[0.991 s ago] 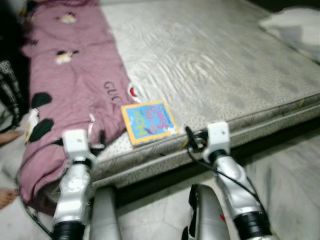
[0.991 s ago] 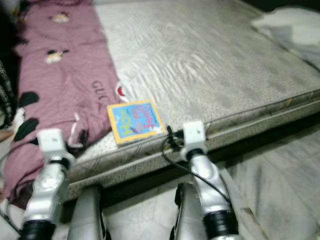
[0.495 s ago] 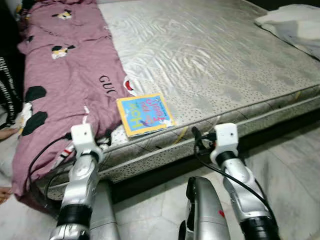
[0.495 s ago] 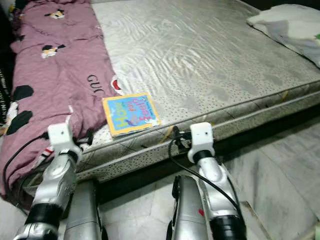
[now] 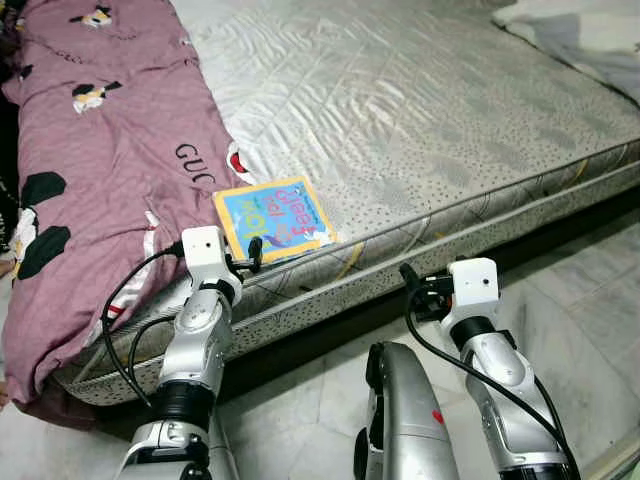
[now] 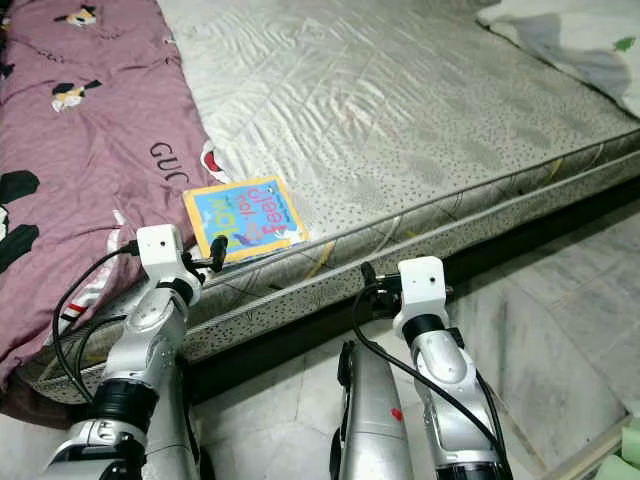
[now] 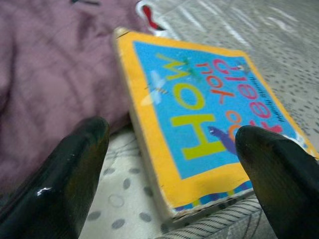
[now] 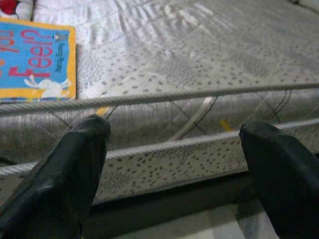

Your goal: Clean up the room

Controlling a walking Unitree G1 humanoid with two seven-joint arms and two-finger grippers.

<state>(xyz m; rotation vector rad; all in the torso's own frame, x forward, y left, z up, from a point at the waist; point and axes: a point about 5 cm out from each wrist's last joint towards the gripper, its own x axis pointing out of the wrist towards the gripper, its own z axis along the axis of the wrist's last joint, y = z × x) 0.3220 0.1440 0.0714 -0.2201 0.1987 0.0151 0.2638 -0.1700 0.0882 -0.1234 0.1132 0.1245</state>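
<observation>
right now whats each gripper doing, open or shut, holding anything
Left gripper: open, empty, fingers either side of the book at the mattress edge.
Right gripper: open, empty, facing the mattress side.

Left gripper (image 7: 172,144) spread wide; right gripper (image 8: 174,142) likewise.

The right gripper (image 8: 174,164) faces the side of the mattress (image 8: 199,64), its two black fingers (image 8: 65,169) spread wide apart with nothing between them. The grey mattress top is dotted with small dark specks, and a corded seam runs along its edge. Below that, the side panel carries the same speckled pattern with a few pale and yellow streaks. A children's book (image 8: 35,62) with a yellow border and blue cover lies flat on the mattress close to the edge, showing red lettering and a small white animal. Under the mattress there is a dark gap, then pale floor (image 8: 189,229).
</observation>
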